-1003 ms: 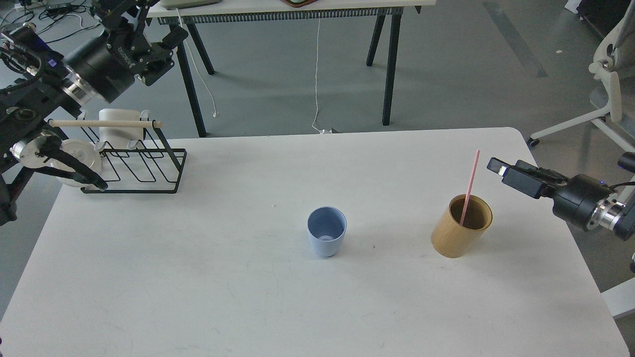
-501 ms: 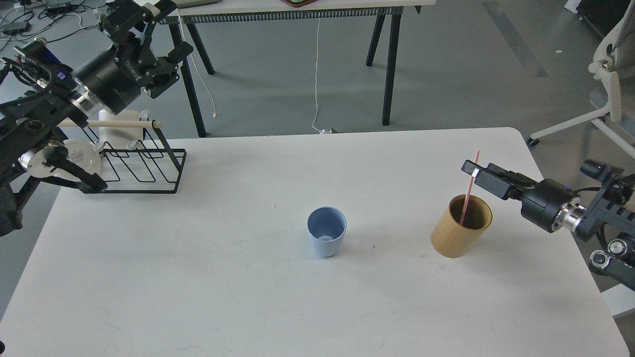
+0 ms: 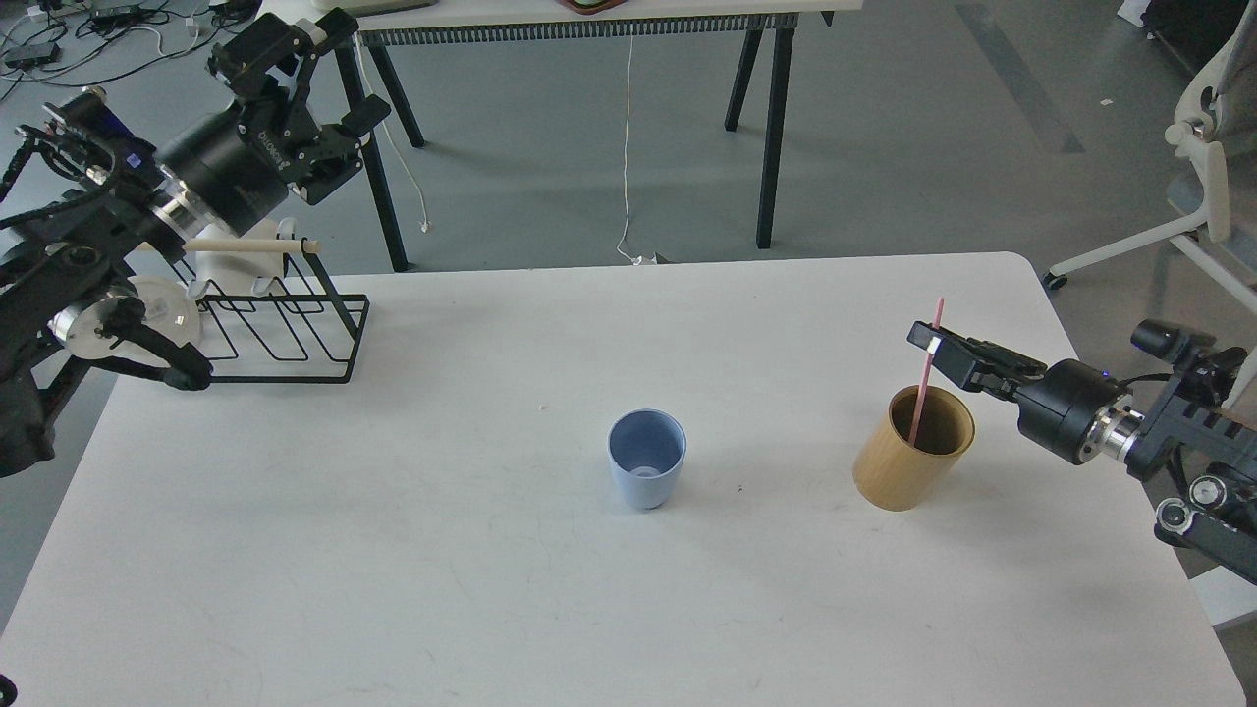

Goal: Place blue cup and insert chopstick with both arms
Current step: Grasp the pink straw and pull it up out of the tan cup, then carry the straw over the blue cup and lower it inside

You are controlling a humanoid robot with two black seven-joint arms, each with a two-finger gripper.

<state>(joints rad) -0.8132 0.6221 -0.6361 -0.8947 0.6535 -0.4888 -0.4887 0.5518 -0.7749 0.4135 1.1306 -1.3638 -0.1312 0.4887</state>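
step: fetching chopstick [image 3: 926, 368], it stands in tan holder [image 3: 913, 449] | blue cup [image 3: 646, 458] upright left of holder | right tool [image 3: 931, 339] at stick, grip I cannot tell | left tool [image 3: 309, 98] open, far left | next: close, lift straight

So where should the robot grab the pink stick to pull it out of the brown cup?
Probably the upper part of the pink stick that pokes above the brown cup, since the lower part sits inside. Come from the right, where the right gripper already is, pinching across the thin shaft. The stick leans a little to the right, so lift along that tilt.
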